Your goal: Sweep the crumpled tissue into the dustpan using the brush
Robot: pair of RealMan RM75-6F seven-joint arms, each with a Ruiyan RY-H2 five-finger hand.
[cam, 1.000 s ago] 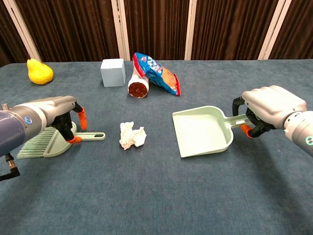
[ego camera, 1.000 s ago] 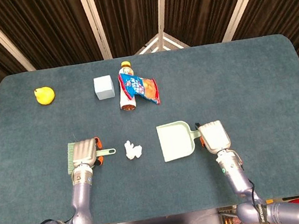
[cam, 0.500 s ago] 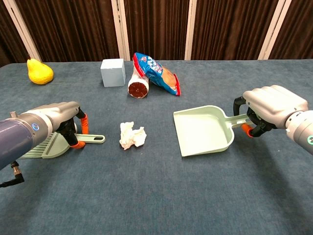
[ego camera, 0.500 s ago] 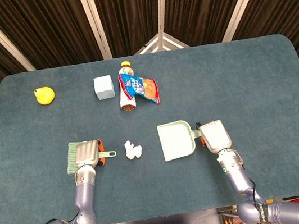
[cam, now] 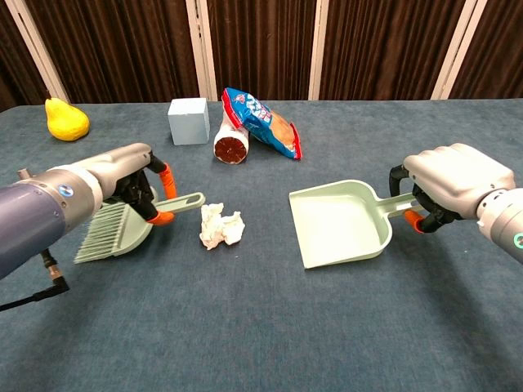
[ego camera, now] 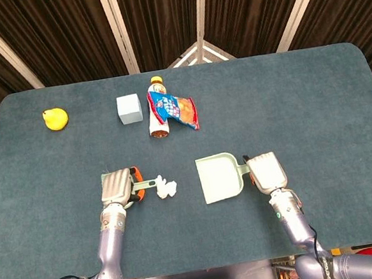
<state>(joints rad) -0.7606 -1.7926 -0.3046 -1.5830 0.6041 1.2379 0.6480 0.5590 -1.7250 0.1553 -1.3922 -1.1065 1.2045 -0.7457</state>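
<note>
Dark curtains with pale uprights back a blue-grey felt tabletop point(ego camera: 320, 90).

Left hand point(ego camera: 117, 186) is closed around the brush point(cam: 122, 224), gripping it at the base of the handle. Brush is lifted and tilted: bristles point down and toward the near-left, and the handle tip points right, ending just beside the crumpled tissue point(cam: 221, 226). From the head view I cannot tell whether handle tip and tissue touch.

Right hand point(cam: 458, 184) is wrapped around the handle of the dustpan point(cam: 339, 222). Pan looks slightly tipped, open mouth facing left toward the tissue, with bare tabletop between them.

Tissue lies between brush and dustpan, nearer the brush, not yet in the pan.

Far side, not involved: yellow pear point(ego camera: 55, 118) at far left; pale blue cube point(ego camera: 129, 109); a tube-shaped container on its side point(ego camera: 158, 117) with a snack bag point(ego camera: 178, 109) resting against it.

Step in hand, by my judgement: brush picked up and being positioned; sweep not begun.

Next move calls for turning the bristles to the tissue's left side, lowering them to the felt, then stroking right into the pan mouth while the right hand keeps the pan's lip down.
</note>
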